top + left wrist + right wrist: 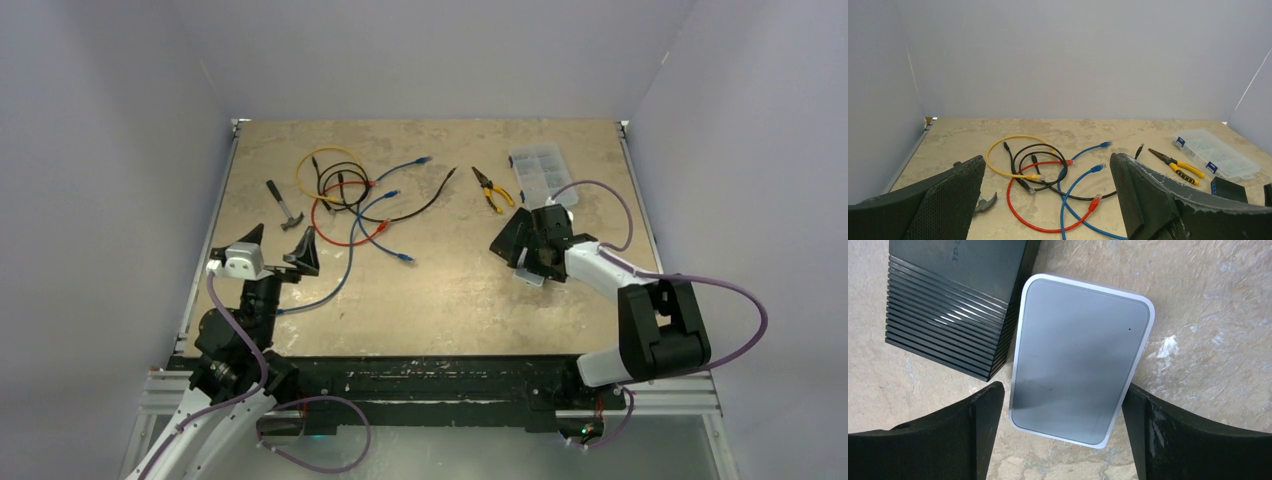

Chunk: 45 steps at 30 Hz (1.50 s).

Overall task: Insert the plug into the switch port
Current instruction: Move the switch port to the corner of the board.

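Top external: the table (440,310) has both arms at its near edge. The right gripper (532,255) hangs straight over the white switch (1080,360). The left gripper (275,255) is well apart from that switch, on the left arm's side. So the right arm is nearest the switch and the left arm is nearer the cable tangle (345,200), which also lies well away from the white switch.

Right wrist: the white switch's long axis runs away from the camera, tilted slightly. The right jaws are spread wide across its short width, with fingers (983,432) just beside each long edge. No squeeze is visible. A black switch (948,300) touches the white one's far-left edge.

Left wrist: the left jaws are wide open and empty, looking at the tangle. The red plug (1094,202) and the blue plug (1098,167) are its nearest loose ends.

No view shows the ports, and the top view hides the white switch almost fully under the right gripper. Only the left wrist shows plug detail. Likely next: steady the switch, though which plug is meant can't be told.
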Each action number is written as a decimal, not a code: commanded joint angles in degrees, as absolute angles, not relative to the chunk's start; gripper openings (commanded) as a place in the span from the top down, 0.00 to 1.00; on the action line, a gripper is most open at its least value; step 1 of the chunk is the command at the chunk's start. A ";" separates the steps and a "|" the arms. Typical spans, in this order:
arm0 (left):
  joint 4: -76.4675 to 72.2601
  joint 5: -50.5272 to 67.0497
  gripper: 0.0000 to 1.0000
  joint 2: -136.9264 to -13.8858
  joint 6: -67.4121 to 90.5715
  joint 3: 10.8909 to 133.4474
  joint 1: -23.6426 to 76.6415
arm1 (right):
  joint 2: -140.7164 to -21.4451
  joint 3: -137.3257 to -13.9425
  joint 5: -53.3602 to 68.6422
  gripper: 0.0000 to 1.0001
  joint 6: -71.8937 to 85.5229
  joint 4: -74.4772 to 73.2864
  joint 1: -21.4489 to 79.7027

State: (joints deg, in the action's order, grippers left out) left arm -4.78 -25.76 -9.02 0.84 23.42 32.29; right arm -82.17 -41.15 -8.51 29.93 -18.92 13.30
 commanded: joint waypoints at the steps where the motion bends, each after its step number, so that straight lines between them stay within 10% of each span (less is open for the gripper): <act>1: -5.34 -25.13 0.04 -9.86 0.70 25.95 32.52 | -82.16 -40.79 -12.28 0.15 33.15 -21.26 15.75; 19: -5.01 -23.99 0.04 -10.78 1.14 26.50 32.49 | -76.15 -37.26 -7.09 0.71 42.10 -22.44 37.92; 45: 2.84 -15.82 0.01 -27.03 1.35 33.24 32.50 | -97.45 -58.55 -11.46 0.57 11.84 -25.05 40.73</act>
State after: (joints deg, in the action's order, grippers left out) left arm 2.85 -17.74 -27.09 0.97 31.40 32.29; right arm -95.18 -55.64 -8.08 17.17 -23.62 41.30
